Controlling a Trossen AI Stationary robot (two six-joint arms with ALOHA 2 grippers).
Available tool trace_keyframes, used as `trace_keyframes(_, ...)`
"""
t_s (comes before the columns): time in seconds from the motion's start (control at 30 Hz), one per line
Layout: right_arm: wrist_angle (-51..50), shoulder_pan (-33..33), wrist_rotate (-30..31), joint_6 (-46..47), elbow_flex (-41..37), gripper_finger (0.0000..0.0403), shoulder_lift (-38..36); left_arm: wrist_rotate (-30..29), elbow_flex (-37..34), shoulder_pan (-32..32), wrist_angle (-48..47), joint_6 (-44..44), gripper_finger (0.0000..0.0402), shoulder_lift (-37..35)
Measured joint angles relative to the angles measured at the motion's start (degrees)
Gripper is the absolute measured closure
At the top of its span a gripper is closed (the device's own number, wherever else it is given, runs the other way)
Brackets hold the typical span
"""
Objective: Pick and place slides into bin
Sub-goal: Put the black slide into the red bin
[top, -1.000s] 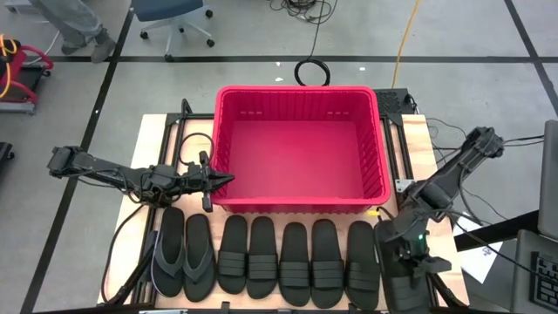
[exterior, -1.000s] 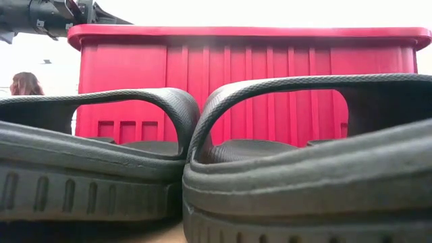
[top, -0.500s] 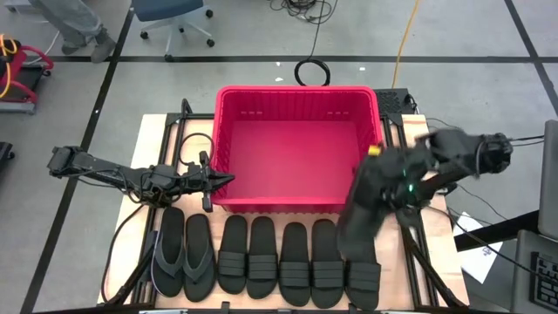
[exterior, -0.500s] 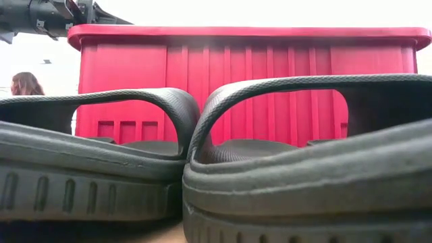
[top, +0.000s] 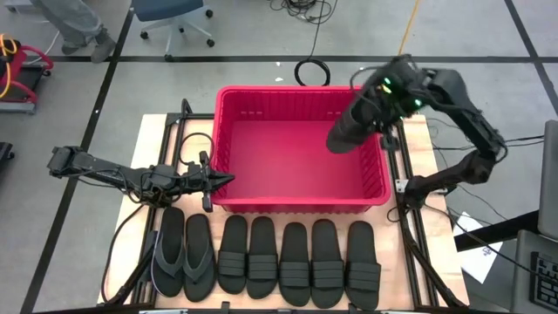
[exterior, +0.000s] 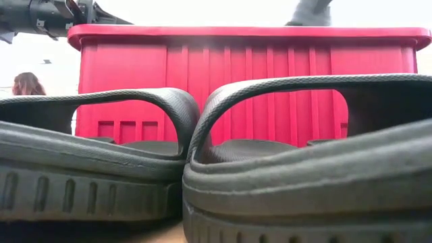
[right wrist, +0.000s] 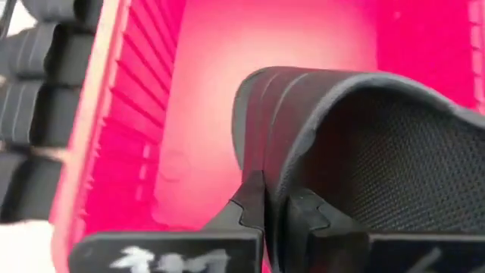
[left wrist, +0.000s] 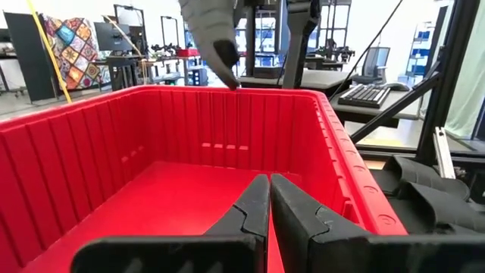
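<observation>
Now the right tool (top: 370,113), clenched on the strap of one slide (top: 351,129), has swung up from the table's right end, where a second ago it was bent over that slide, and holds it above the far right corner of the bin (top: 301,206). Probably the slide hangs clear of the red floor, though that is hard to judge. Release should come next. Seven slides (top: 266,255) lie in the row on the table. The left tool (top: 228,179) waits, closed and empty, at the bin's near left corner.

Two dark jointed arms; black angular fingers (left wrist: 254,208); green light on right wrist.
</observation>
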Motion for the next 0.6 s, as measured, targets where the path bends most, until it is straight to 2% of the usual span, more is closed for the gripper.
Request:
trace_keyframes(0.17, 0.2, -4.6, -4.2, -6.5, -6.6, 0.04, 4.9, 0.0, 0.0, 0.0, 0.0, -3.2, 0.038, 0.0)
trace_keyframes(0.37, 1.4, -4.9, 1.0, -10.7, -17.5, 0.0399, 10.3, 0.0, 0.0, 0.0, 0.0, -3.6, 0.038, 0.0)
trace_keyframes(0.5, 4.1, -4.9, -2.7, -13.2, -23.4, 0.0399, 12.5, 0.0, 0.0, 0.0, 0.1, -3.3, 0.038, 0.0)
trace_keyframes(0.6, 7.7, -4.8, -2.2, -12.9, -27.4, 0.0399, 13.8, 0.0, 0.0, 0.0, 0.1, -3.2, 0.038, 0.0)
